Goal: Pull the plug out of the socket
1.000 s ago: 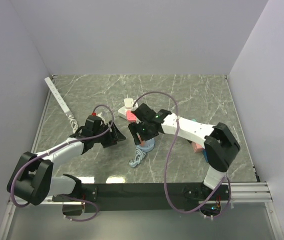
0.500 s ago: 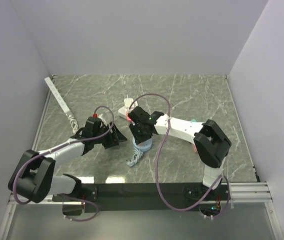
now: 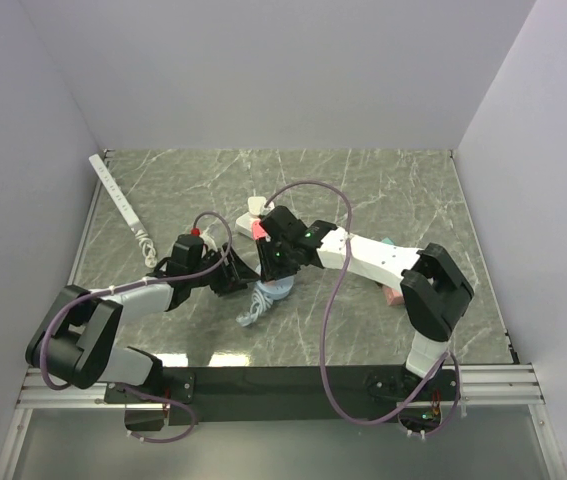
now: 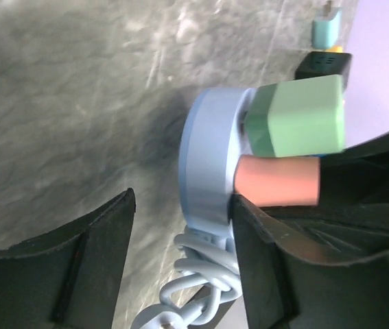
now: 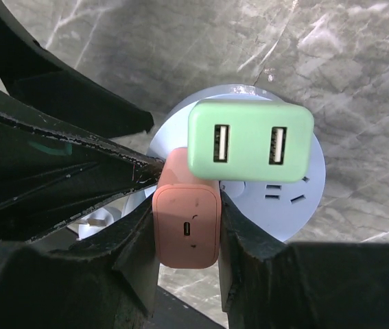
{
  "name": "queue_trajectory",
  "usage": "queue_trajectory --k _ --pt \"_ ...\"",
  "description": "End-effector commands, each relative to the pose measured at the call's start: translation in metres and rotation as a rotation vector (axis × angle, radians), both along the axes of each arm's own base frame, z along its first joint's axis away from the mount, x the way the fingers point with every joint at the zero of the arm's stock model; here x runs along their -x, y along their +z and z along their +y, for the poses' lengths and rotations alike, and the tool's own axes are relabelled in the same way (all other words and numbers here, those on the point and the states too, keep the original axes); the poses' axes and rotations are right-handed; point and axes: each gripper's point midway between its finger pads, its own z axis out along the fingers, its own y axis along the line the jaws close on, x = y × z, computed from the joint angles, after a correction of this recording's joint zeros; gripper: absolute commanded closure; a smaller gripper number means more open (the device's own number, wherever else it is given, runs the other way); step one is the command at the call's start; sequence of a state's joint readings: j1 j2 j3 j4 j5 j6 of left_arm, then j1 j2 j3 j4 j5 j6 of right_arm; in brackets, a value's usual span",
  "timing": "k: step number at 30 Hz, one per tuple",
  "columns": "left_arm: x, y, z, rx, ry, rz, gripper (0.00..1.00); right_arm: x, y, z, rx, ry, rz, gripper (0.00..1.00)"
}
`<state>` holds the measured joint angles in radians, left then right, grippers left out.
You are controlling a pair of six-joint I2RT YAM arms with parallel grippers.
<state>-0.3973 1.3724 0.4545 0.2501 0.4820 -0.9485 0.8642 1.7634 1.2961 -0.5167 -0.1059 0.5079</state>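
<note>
Right tool is clamped on the pink plug, which is not yet out of the blue socket. Left tool stands open astride the socket. The pull itself is outstanding.

My right gripper is clamped on the salmon plug, with no slack on either side. Just ahead of its fingers, the green USB charger touches that plug and covers much of the round blue socket. To its left, my left gripper crowds in close. Between the left gripper's spread fingers, the socket rim fills the right half and the coiled cable lies back toward the wrist. Bare marble table is free on the left.
</note>
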Motion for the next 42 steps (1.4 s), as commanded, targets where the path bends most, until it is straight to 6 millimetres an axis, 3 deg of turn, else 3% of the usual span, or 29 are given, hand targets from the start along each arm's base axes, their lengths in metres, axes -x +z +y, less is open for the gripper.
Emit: queue_trajectory --k 1,8,9,11,20,22,24,29,34,42 --pt "0.0 0.005 -0.006 0.041 -0.024 -0.025 0.4 -0.012 0.05 0.024 -0.189 -0.035 -0.064 1.0" --pt "-0.001 0.018 -0.015 0.119 -0.037 -0.03 0.76 -0.011 0.046 0.03 -0.207 -0.041 -0.03 1.0" --pt "-0.001 0.017 -0.016 0.119 -0.038 -0.028 0.88 -0.011 0.046 0.029 -0.203 -0.046 -0.026 1.0" --pt "0.001 0.01 -0.013 0.091 -0.034 -0.008 0.99 -0.015 0.048 0.027 -0.186 -0.066 -0.035 1.0" --pt "-0.005 -0.027 0.023 -0.151 0.076 0.029 1.0 -0.022 0.079 -0.015 -0.174 -0.181 -0.058 1.0" --pt "-0.004 -0.03 0.024 -0.161 0.075 0.034 1.0 -0.022 0.078 -0.023 -0.146 -0.178 -0.045 1.0" --pt "-0.006 -0.03 0.023 -0.154 0.075 0.034 1.0 -0.019 0.064 -0.03 -0.079 -0.168 -0.024 1.0" --pt "-0.011 -0.028 0.019 -0.134 0.076 0.037 1.0 -0.017 0.038 -0.026 0.078 -0.145 -0.006 1.0" --pt "-0.017 -0.02 0.014 -0.116 0.077 0.024 1.0 -0.018 0.033 -0.022 0.212 -0.15 -0.091 1.0" --pt "-0.018 -0.013 0.011 -0.078 0.084 0.002 1.0 0.0 0.022 -0.008 0.154 -0.083 -0.048 1.0"
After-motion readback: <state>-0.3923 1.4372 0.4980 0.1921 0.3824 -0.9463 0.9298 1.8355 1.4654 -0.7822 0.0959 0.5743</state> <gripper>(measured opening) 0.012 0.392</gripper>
